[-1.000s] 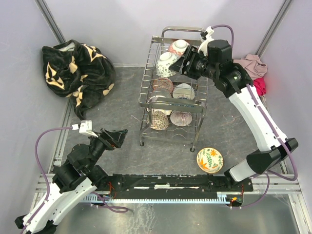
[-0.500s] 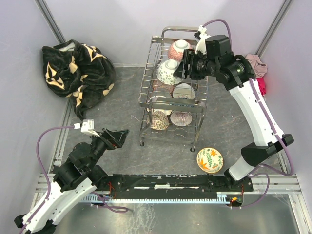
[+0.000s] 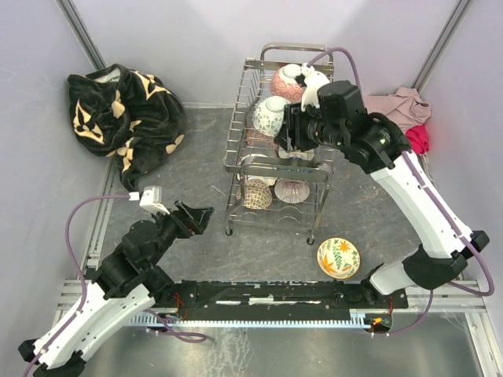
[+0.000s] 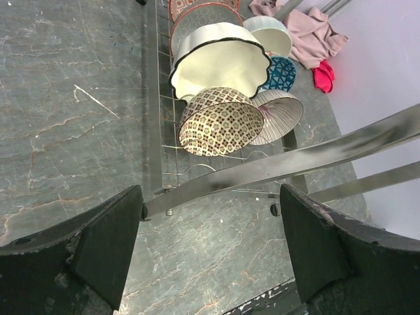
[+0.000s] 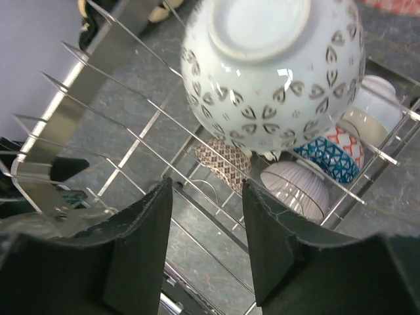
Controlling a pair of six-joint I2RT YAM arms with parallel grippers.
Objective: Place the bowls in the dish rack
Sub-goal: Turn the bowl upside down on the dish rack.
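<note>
The dish rack (image 3: pixel 238 149) stands mid-table, chrome wire with two tiers. Its upper tier holds a pink bowl (image 3: pixel 287 81) and a white petal-patterned bowl (image 3: pixel 269 115), which lies tilted on the wires (image 5: pixel 272 65). Several bowls fill the lower tier, among them a cream scalloped bowl (image 4: pixel 220 65) and a brown patterned bowl (image 4: pixel 220 121). A floral bowl (image 3: pixel 338 258) lies on the table to the near right of the rack. My right gripper (image 3: pixel 291 135) (image 5: pixel 207 187) hovers open and holding nothing over the upper tier, just short of the white bowl. My left gripper (image 3: pixel 198 216) (image 4: pixel 210 197) is wide open, raised well above the table, left of the rack's near-left corner.
A black and tan blanket (image 3: pixel 126 110) is heaped in the far left corner. A pink cloth (image 3: pixel 401 106) and a red cloth (image 3: pixel 419 140) lie at the far right wall. Walls close in on three sides.
My right gripper has drawn back from the rack's far right toward its middle, its jaws a little narrower. The white bowl shifted slightly nearer on the upper tier. The left arm edged toward the rack.
</note>
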